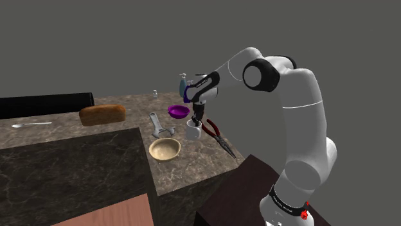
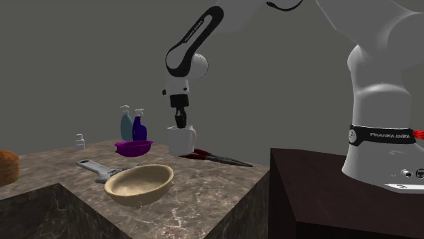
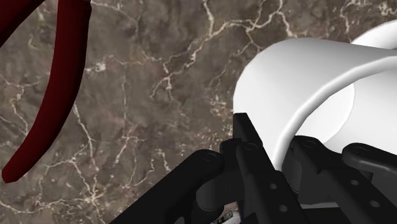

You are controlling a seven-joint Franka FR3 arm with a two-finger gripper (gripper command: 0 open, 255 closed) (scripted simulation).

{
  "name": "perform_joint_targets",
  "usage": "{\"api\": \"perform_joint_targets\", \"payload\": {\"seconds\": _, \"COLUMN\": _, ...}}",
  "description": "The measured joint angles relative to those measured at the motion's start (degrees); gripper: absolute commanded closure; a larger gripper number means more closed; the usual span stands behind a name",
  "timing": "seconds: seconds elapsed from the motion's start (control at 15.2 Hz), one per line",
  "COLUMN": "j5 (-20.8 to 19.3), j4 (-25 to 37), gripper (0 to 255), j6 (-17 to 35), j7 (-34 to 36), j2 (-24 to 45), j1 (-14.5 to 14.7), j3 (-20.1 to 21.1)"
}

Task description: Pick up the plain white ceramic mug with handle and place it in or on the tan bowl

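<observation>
Gripper pointing down, pinched on the rim wall of the white mug: in the wrist view one black finger lies against the outside of the wall, the other sits inside the cup, wall clasped between them. Mug upright, base on the counter, a dark brown stone top with pale veins; handle turned toward the second exterior view's right. Just beside the mug, on the stand's side, pliers with dark red handles lie flat; one red handle curves past in the wrist view. Purple bowl near the mug, farther back on the counter. Behind that, two spray bottles, one pale blue, one purple, side by side. Tan bowl sits near the counter's front edge, apart from the mug, toward the shoulder view's lower left of it; open side up. Grey hand tool lies between tan bowl and purple bowl. Small white bottle at the counter's back. Brown loaf well apart toward the shoulder view's left, and a spoon beyond it. Dark stand sits beside the counter.
</observation>
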Motion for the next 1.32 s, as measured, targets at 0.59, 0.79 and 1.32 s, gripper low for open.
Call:
{"api": "perform_joint_targets", "payload": {"seconds": 0.59, "j5": -0.68, "j4": 0.72, "gripper": 255, "j6": -5.12, "j7": 0.41, "j2": -4.42, "j1": 0.37, "j3": -0.41}}
{"api": "perform_joint_targets", "payload": {"seconds": 0.79, "j5": -0.89, "j4": 1.15, "gripper": 255, "j6": -6.85, "j7": 0.6, "j2": -5.73, "j1": 0.51, "j3": -0.5}}
{"api": "perform_joint_targets", "payload": {"seconds": 1.32, "j5": -1.42, "j4": 0.85, "gripper": 255, "j6": -8.91, "j7": 6.41, "j2": -8.11, "j1": 4.72, "j3": 1.01}}
